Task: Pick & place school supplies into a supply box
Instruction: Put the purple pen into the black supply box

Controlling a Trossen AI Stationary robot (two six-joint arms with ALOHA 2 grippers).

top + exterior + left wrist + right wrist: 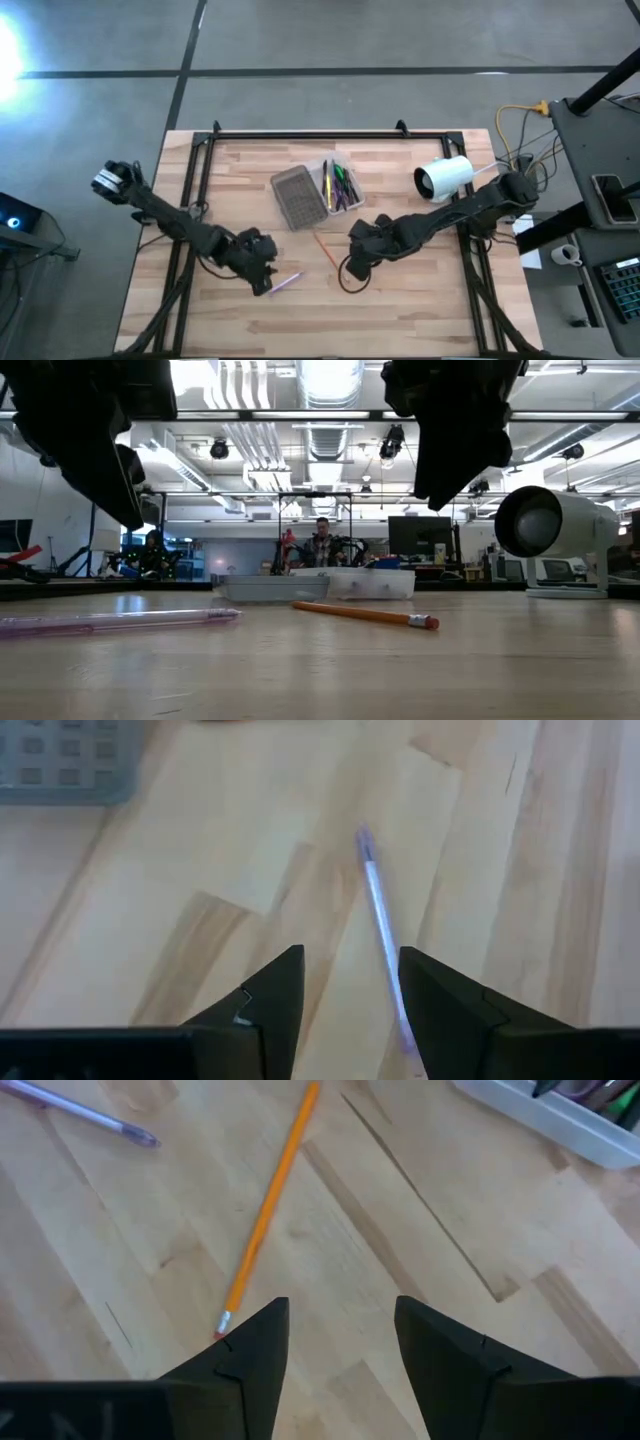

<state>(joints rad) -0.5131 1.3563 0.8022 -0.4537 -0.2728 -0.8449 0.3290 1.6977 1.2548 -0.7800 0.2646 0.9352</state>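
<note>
The supply box lies open at the table's far middle. Its grey ribbed half (297, 196) sits beside a clear half (340, 186) that holds several pens. An orange pencil (326, 249) and a purple pen (287, 281) lie flat on the wood nearer the front. My left gripper (350, 995) hovers open over the purple pen (380, 915), which runs past one fingertip. My right gripper (340, 1345) hovers open by the eraser end (222, 1323) of the pencil (268, 1215). In the low view both grippers (95, 450) (455, 435) hang clear above the table.
A white lamp (445, 178) stands on the table's far right, near my right arm. A dark cable loop (350, 282) hangs under my right gripper. A black frame (300, 133) runs along the far edge. Bare wood lies toward the near edge.
</note>
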